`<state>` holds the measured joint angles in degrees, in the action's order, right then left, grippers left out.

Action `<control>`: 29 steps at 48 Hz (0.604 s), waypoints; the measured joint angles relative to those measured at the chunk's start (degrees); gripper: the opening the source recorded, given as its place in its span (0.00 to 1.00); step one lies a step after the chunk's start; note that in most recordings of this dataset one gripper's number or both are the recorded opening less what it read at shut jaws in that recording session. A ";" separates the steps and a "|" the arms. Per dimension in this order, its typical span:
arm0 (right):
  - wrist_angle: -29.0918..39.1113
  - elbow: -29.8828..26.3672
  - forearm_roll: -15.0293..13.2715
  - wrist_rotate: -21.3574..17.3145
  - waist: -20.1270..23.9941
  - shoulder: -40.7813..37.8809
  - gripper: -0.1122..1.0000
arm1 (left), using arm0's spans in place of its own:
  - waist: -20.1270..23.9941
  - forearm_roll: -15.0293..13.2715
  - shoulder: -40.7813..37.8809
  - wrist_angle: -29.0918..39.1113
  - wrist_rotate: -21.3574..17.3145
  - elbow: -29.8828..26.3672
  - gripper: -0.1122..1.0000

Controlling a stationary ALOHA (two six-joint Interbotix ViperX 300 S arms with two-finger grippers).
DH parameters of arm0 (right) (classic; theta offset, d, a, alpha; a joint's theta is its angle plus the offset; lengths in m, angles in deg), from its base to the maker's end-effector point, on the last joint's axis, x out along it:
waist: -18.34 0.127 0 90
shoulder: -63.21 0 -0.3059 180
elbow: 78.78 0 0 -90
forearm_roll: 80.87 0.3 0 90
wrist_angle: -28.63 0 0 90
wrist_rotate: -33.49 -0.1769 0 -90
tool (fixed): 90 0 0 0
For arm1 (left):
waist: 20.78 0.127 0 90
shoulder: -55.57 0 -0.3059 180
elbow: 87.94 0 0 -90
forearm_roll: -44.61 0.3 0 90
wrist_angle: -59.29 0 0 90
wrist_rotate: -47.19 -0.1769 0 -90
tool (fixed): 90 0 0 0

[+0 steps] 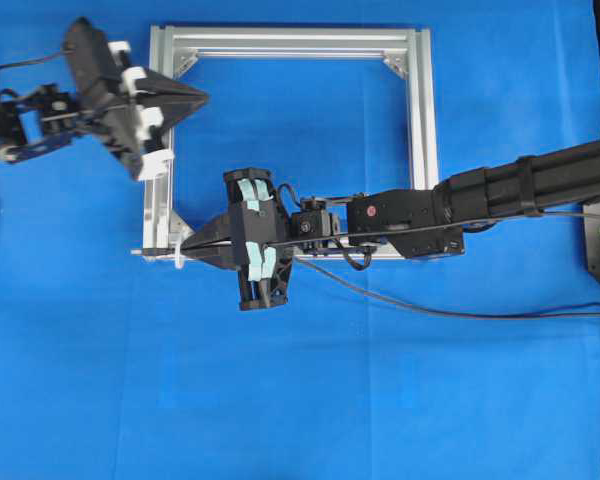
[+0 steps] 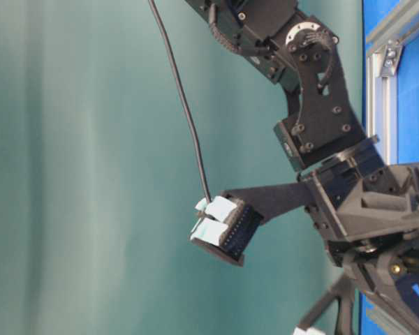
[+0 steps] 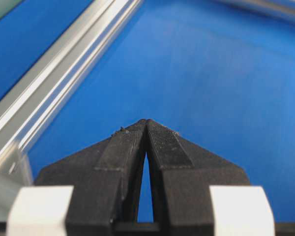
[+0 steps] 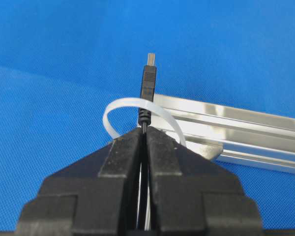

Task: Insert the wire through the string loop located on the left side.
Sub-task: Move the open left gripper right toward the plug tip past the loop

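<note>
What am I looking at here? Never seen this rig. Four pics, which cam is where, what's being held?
Two robot arms work over a blue table. One picture looks straight down, one looks from table height, and two come from cameras on the wrists. An aluminium frame lies on the table. The right gripper is shut on the wire, a thin black cable with a small plug tip. In the right wrist view the plug stands at the string loop, a small white loop at the frame's corner; whether it has passed through is hard to tell. The left gripper is shut and holds nothing, above the frame's left side.
</note>
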<state>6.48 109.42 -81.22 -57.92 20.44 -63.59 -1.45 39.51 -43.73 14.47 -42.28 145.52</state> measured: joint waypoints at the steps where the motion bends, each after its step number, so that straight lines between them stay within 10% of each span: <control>1: 0.00 0.00 0.00 0.00 0.00 -0.09 0.11 | 0.09 0.00 0.44 0.00 0.00 0.53 0.10; 29: 0.00 0.00 0.00 0.00 0.00 0.00 0.11 | 1.67 0.09 8.96 -0.09 0.00 9.58 0.10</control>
<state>6.48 109.42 -81.22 -57.92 20.44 -63.59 0.22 39.60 -34.76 14.38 -42.28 155.10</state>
